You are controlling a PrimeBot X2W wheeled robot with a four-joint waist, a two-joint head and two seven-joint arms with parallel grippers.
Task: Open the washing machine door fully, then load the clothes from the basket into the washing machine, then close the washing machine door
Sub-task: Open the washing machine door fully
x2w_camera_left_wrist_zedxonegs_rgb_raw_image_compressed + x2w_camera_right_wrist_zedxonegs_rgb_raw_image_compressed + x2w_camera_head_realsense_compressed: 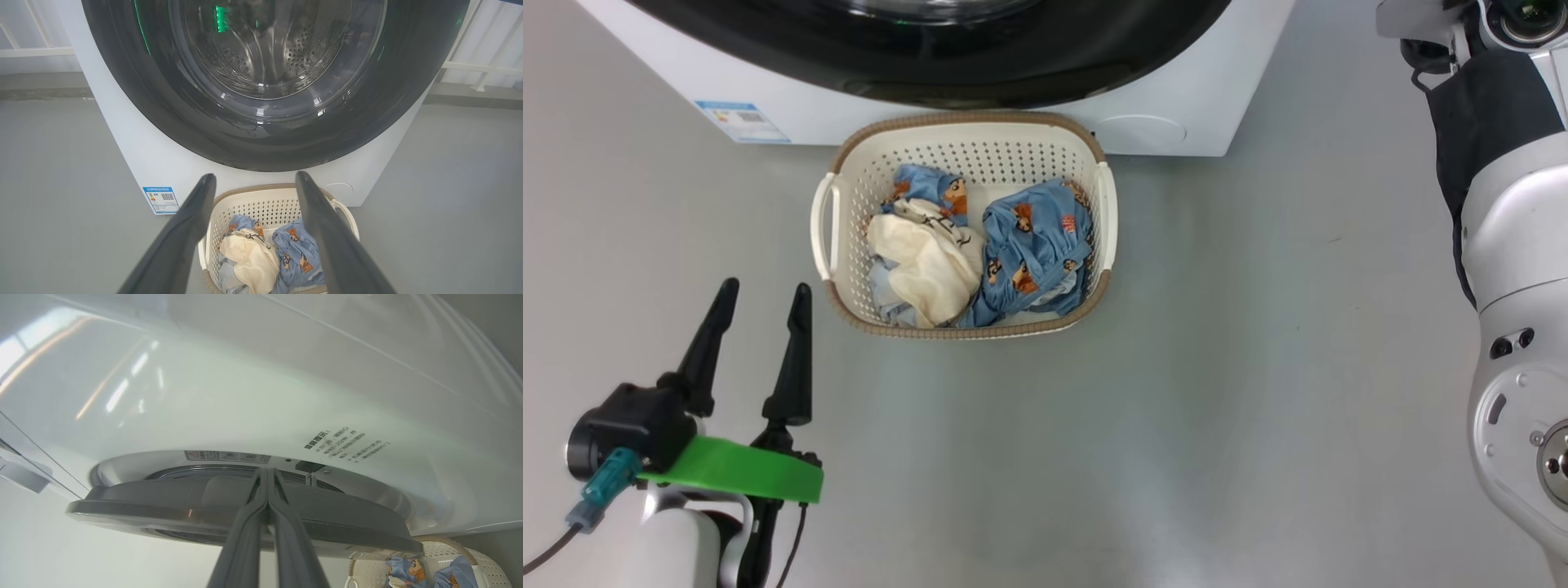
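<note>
Left claw (767,286): two dark fingers spread wide with nothing between them, over the grey floor (1217,367)
Right claw (266,470): fingers pressed together, gripping nothing; they lie across the edge of the washing machine door (163,504), tips at the gap behind it; contact cannot be told
Blue label (742,121): low on the washing machine (1176,106) front, at 12 o'clock from the left claw; QR code, print too small to read
Printed notice (345,443): dark Chinese characters on the white front, at 2 o'clock from the right claw tips; too blurred to read
Warning strip (226,456): red triangle at one end, at 10 o'clock from those tips; text unreadable
Door, left wrist view: at 12 o'clock beyond the open fingers, black rim around clear glass
Basket (968,122): on the floor just before the machine, at 2 o'clock from the left claw, apart from it
Clothes (1033,237): in the basket, blue bear prints, with the cream piece (927,253) at their 9 o'clock
</note>
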